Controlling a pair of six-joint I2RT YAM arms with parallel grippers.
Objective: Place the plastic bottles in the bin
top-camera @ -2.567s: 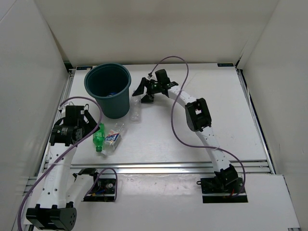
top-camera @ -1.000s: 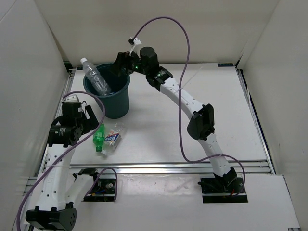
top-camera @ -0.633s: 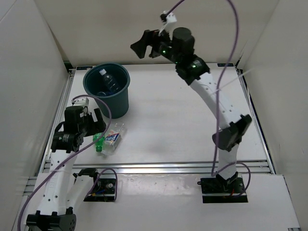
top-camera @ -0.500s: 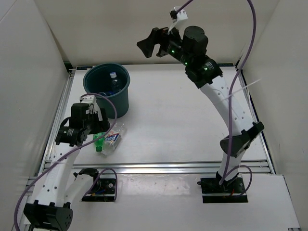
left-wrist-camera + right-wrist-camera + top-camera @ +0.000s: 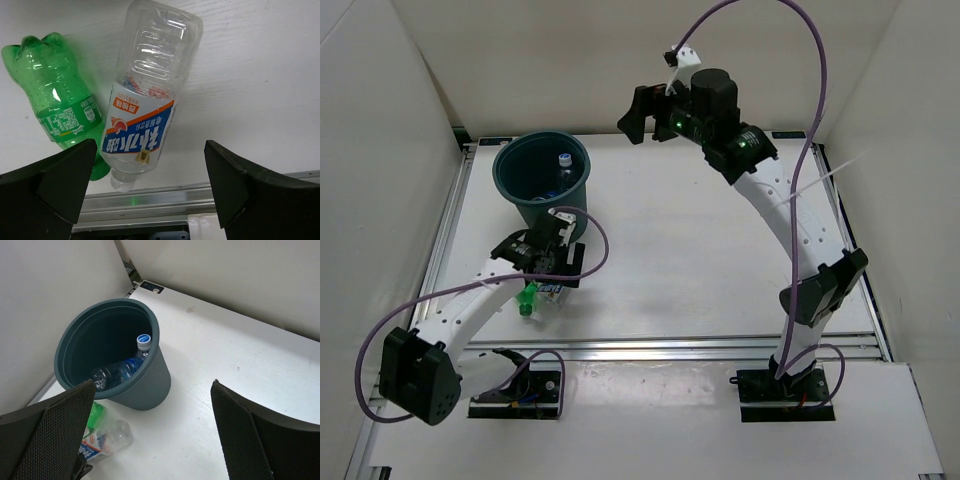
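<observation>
Left jaws wide above Chinese-labelled clear bottle (image 5: 147, 100)

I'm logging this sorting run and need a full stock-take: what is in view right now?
bin: one, dark teal, standing at the table's far left.
clear bottles in the bin: two seen, one lying with a blue label, one leaning cap-up; more cannot be told.
green bottle: one, lying on the table near the bin.
labelled clear bottle: one, white-blue-orange label, lying beside the green bottle.
table: one, white.
left end effector: black, open, above the two lying bottles.
right end effector: black, open, empty, raised right of the bin.
</observation>
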